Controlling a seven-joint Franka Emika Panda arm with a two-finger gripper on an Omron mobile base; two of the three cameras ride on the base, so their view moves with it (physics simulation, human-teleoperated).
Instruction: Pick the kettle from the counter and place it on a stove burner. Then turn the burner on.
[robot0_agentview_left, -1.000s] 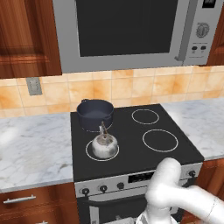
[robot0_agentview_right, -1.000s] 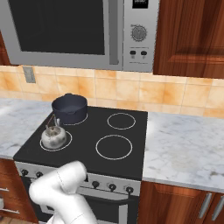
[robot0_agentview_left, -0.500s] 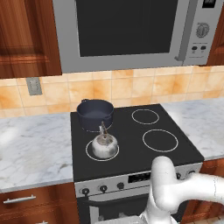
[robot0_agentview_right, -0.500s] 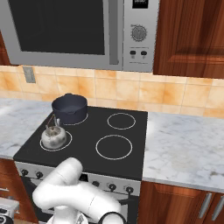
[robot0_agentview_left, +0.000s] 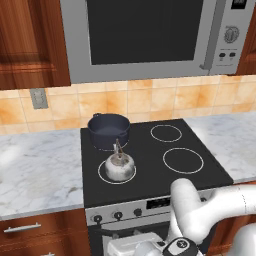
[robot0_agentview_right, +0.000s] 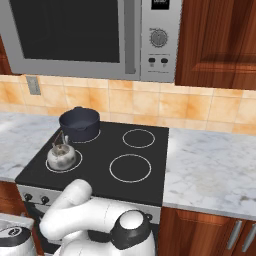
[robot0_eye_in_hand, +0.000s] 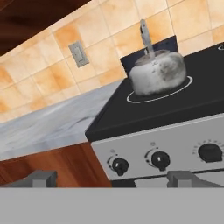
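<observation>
The small silvery kettle (robot0_agentview_left: 119, 166) (robot0_agentview_right: 61, 156) (robot0_eye_in_hand: 157, 74) stands upright inside the front left stove burner ring (robot0_agentview_left: 102, 176) (robot0_eye_in_hand: 177, 90) on the black cooktop. White marble counter (robot0_agentview_left: 40, 170) (robot0_agentview_right: 210, 165) (robot0_eye_in_hand: 48, 127) lies on both sides of the stove. My gripper (robot0_eye_in_hand: 113, 178) hangs low in front of the stove's control panel, well below and in front of the kettle. It is open, its fingertips (robot0_eye_in_hand: 41, 177) far apart with nothing between them. A row of black knobs (robot0_eye_in_hand: 160, 160) (robot0_agentview_left: 118, 215) sits just beyond it.
A dark blue-grey pot (robot0_agentview_left: 108, 129) (robot0_agentview_right: 79, 123) occupies the back left burner, right behind the kettle. Two bare burner rings (robot0_agentview_left: 183, 160) lie on the right. A microwave (robot0_agentview_left: 150, 35) hangs above. Wood drawer fronts (robot0_agentview_left: 30, 230) flank the oven.
The hand has risen into view in front of the oven. The kettle and pot have stayed in place.
</observation>
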